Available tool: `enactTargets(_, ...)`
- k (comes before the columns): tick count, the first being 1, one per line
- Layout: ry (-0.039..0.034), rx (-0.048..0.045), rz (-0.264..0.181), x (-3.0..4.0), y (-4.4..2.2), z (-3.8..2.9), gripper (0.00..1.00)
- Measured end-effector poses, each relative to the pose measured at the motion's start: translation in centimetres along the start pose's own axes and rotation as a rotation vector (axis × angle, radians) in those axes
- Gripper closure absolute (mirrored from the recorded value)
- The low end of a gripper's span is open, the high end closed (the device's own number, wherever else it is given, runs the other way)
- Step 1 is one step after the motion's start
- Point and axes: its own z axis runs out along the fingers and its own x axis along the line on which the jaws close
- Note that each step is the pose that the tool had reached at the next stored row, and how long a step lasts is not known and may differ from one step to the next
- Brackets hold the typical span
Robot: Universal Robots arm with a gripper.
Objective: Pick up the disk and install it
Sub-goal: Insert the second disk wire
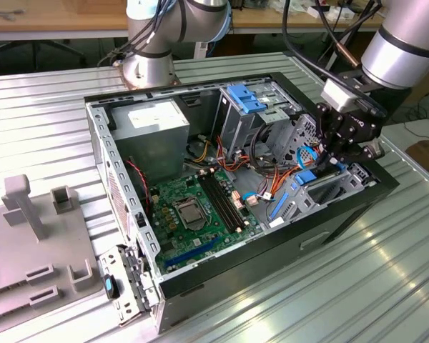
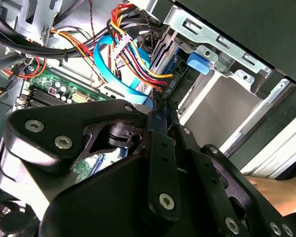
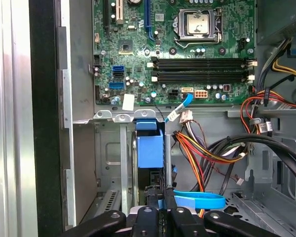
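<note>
The disk (image 3: 150, 148) stands on edge in the metal bay of the open computer case (image 1: 100, 143), its blue carrier frame facing the motherboard. In the exterior view the disk (image 1: 305, 177) shows as a blue piece low at the case's right end. My gripper (image 3: 161, 201) reaches down from above it, with the black fingers (image 3: 149, 212) drawn close together on the disk's near edge. In the second wrist view the gripper (image 2: 158, 106) tapers to a narrow tip among the cables. In the exterior view the gripper (image 1: 336, 158) hangs just inside the case's right wall.
Orange, red and blue cables (image 3: 202, 148) crowd the space beside the bay. The green motherboard (image 1: 193, 207) fills the case floor, with a grey power-supply box (image 1: 154, 125) and a drive cage with blue tabs (image 1: 250, 100) at the back. A grey fixture plate (image 1: 28, 243) lies at the exterior view's left.
</note>
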Motion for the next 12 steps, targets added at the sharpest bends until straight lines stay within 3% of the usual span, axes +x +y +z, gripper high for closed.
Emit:
enactTargets(9, -0.0016, 0.0001, 0.000, 0.01, 0.00, 0.05, 0.83)
enactTargets(10, -0.0013, 0.0001, 0.000, 0.00, 0.00, -0.03, 0.77)
enactTargets(12, -0.0015, 0.0003, 0.000, 0.00, -0.01, -0.27, 0.77)
